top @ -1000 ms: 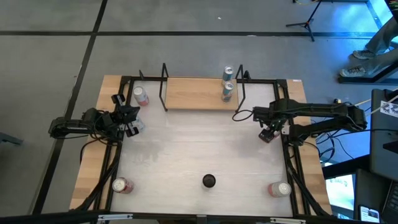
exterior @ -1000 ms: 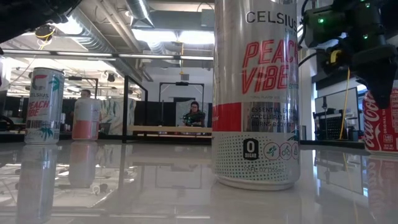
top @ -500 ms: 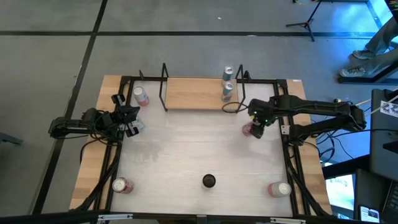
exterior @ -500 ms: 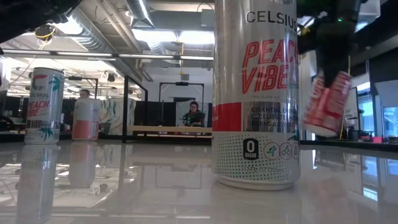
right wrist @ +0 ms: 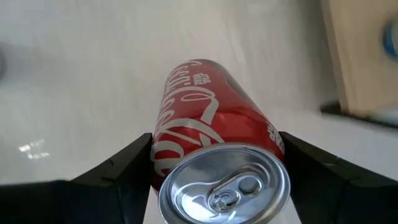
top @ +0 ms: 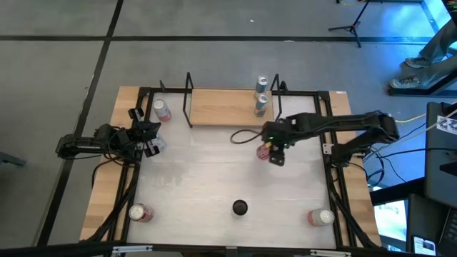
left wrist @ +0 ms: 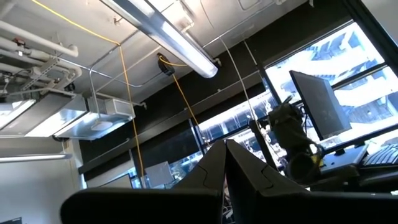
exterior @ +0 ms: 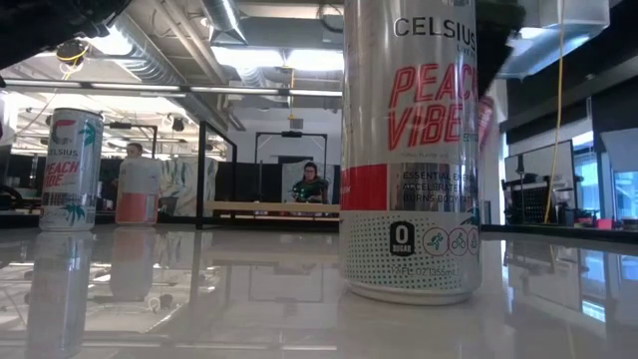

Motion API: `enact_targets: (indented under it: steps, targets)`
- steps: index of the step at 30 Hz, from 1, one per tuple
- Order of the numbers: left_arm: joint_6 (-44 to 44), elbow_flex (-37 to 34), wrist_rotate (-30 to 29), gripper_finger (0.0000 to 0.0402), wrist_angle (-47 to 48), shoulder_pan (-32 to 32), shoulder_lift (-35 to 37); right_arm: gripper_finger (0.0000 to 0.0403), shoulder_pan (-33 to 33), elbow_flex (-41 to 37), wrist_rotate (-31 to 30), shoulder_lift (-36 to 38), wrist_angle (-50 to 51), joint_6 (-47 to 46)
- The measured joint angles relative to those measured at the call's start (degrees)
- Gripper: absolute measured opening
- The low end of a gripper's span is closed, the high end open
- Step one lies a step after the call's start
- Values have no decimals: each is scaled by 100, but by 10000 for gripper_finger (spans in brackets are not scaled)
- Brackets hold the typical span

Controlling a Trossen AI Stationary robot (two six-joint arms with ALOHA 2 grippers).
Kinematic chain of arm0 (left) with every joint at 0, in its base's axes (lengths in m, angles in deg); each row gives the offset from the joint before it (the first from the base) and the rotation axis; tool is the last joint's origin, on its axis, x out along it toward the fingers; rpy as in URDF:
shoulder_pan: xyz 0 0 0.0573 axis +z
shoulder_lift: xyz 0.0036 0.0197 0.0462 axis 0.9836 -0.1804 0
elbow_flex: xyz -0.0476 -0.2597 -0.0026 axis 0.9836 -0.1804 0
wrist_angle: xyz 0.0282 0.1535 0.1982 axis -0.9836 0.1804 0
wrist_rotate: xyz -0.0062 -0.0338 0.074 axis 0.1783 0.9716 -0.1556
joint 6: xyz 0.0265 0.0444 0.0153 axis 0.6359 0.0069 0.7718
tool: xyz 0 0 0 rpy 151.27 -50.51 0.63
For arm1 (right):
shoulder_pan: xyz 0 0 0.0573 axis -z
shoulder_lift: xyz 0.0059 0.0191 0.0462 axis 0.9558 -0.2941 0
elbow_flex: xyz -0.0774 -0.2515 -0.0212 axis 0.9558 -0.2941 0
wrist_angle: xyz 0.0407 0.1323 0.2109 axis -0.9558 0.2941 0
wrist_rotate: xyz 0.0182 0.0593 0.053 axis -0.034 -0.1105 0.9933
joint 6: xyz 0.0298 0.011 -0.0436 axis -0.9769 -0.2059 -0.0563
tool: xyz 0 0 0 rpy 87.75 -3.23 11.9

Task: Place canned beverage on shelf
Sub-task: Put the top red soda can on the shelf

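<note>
— What is being shown from above?

— The red cola can with the silver top [top: 265, 149] is being carried over the whitish tabletop [top: 214, 178] by the right gripper [top: 273, 151]. The small light-wood shelf board with black wire uprights [top: 221, 107] is lying beyond the gripper, toward the table's far edge, with its long axis running across the table. Two silver-and-blue cans [top: 260, 95] are being seen at the shelf's right end, the rest of the board bare. The right arm is judged much the nearer to the shelf; the left gripper [top: 148, 137] is being kept at the table's left edge, and it is closed.

— And from table height?

— About a fifth of the picture is being filled by a tall white can with red lettering [exterior: 411, 150]. Only a red sliver of the carried can is being glimpsed at its edge, so the grip is being hidden here.

— The left wrist view?

— Only ceiling, lamps and windows are being shown past the dark fingers [left wrist: 249, 180]; nothing of the task is being seen.

— The right wrist view?

— What the others are withholding is being given here: the can is being clamped between the two dark fingers [right wrist: 121, 168], its silver lid turned toward the camera, well clear of the table. A strip of the shelf's wood is being seen ahead, to one side.
</note>
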Motion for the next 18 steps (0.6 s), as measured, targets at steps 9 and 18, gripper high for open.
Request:
enact_targets:
  steps: [9,18]
  targets:
    - [2,0,0,7,2,0,-1,285,-17,1366,-24,-1554,246,1365]
    - [1,2,0,7,0,2,-1,285,-43,2221,-233,-2616,518,2721]
